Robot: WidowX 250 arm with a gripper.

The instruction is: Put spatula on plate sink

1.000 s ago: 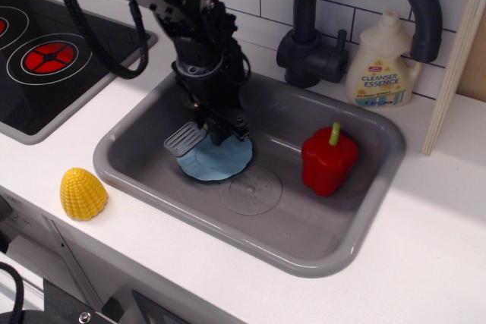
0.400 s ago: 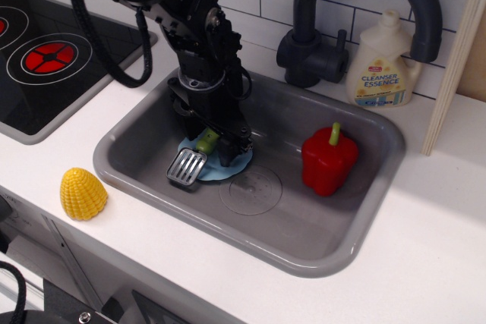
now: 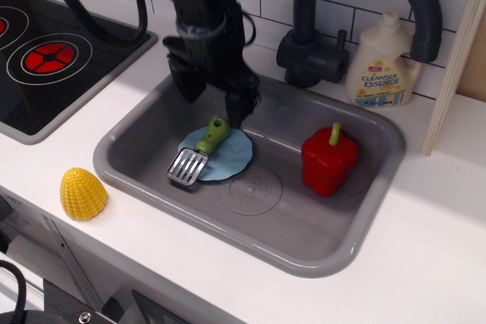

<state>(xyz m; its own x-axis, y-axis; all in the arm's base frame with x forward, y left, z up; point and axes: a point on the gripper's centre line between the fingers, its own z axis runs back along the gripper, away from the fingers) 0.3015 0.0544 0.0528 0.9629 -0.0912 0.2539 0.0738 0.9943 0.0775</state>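
Black pincer (image 3: pixel 215 101) up above the back left of the sink (image 3: pixel 137 161), fingers spread apart, holding nothing; right below, spatula (image 3: pixel 199 152) lying on the plate (image 3: pixel 231 155), not touched by the pincer; green handle resting on the blue plate, pointing toward the back; grey slotted blade hanging over the plate's front left edge, close to the sink floor; plate flat on the sink floor, just left of the round drain (image 3: pixel 251 188); red pepper (image 3: pixel 328 159) standing upright on the right side of the sink, apart from the plate; dark faucet (image 3: pixel 357 5) arching over the back rim; bottle (image 3: pixel 382 62) beside it on the white counter (image 3: pixel 425 233); yellow corn (image 3: pixel 83 193) on the counter, front left of the sink; stove (image 3: pixel 45 58) at far left.
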